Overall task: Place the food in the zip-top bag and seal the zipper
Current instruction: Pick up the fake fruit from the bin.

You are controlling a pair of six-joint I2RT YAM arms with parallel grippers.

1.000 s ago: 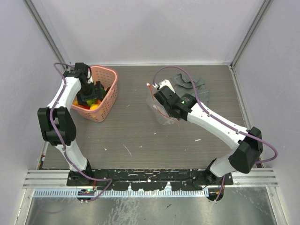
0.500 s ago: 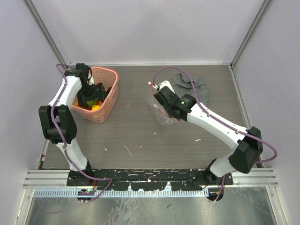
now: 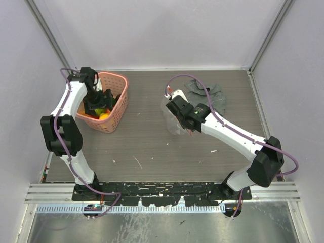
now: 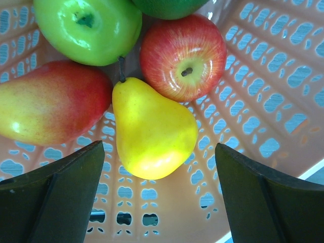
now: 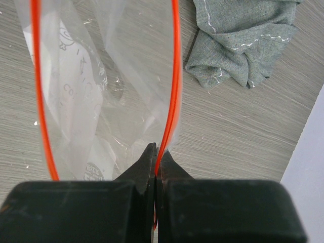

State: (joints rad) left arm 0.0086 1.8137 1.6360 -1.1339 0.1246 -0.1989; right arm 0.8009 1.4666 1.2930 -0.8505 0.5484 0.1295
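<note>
The food lies in a pink lattice basket point(image 4: 263, 96): a yellow pear point(image 4: 152, 134), a red apple point(image 4: 183, 56), a green apple point(image 4: 87, 26) and a red-yellow mango-like fruit point(image 4: 48, 104). My left gripper point(image 4: 159, 195) is open inside the basket point(image 3: 117, 104), its jaws either side of the yellow pear's lower end, apart from it. My right gripper point(image 5: 157, 157) is shut on the zip-top bag point(image 5: 101, 86), pinching the red-orange zipper point(image 5: 175, 76) at the mouth edge. The bag point(image 3: 174, 121) hangs open, lifted off the table mid-right.
A crumpled grey cloth point(image 5: 243, 40) lies on the wooden table behind and right of the bag, also seen as the grey cloth point(image 3: 210, 96) in the top view. White walls enclose the table on three sides.
The right gripper with the bag has barely moved. The left gripper has stayed in the basket, barely moving.
</note>
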